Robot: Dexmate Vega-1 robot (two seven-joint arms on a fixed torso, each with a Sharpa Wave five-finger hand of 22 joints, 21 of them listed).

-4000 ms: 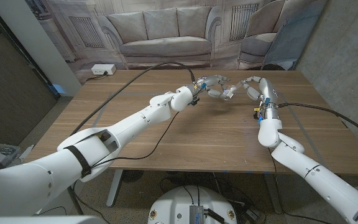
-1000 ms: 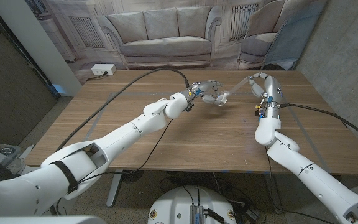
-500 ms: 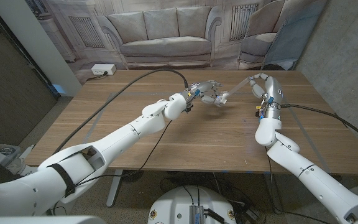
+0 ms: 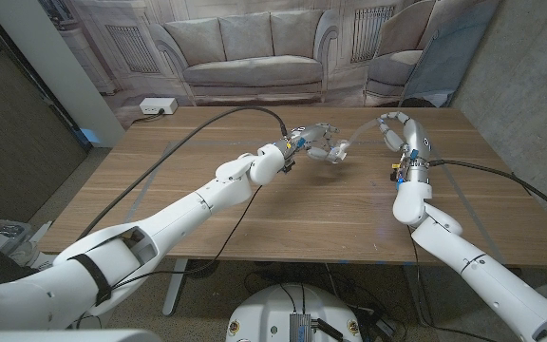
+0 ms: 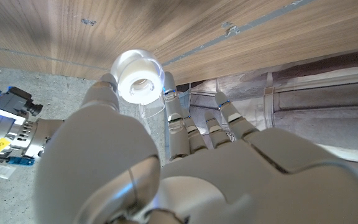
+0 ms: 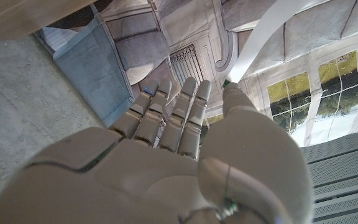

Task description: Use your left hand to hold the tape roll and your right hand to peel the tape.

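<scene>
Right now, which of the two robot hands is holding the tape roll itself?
The left hand grips the tape roll. The right hand pinches only the peeled tape strip stretched between them.

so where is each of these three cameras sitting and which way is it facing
Head view: fixed on the robot's head, looking down the wooden table; both white arms, left hand, right hand.
Left wrist view: on the left wrist, looking along the left hand at the clear plastic tape roll it pinches.
Right wrist view: on the right wrist, looking along the right hand pinching the peeled clear tape strip.
Shared: the tape roll and the strip also show in the head view.
</scene>
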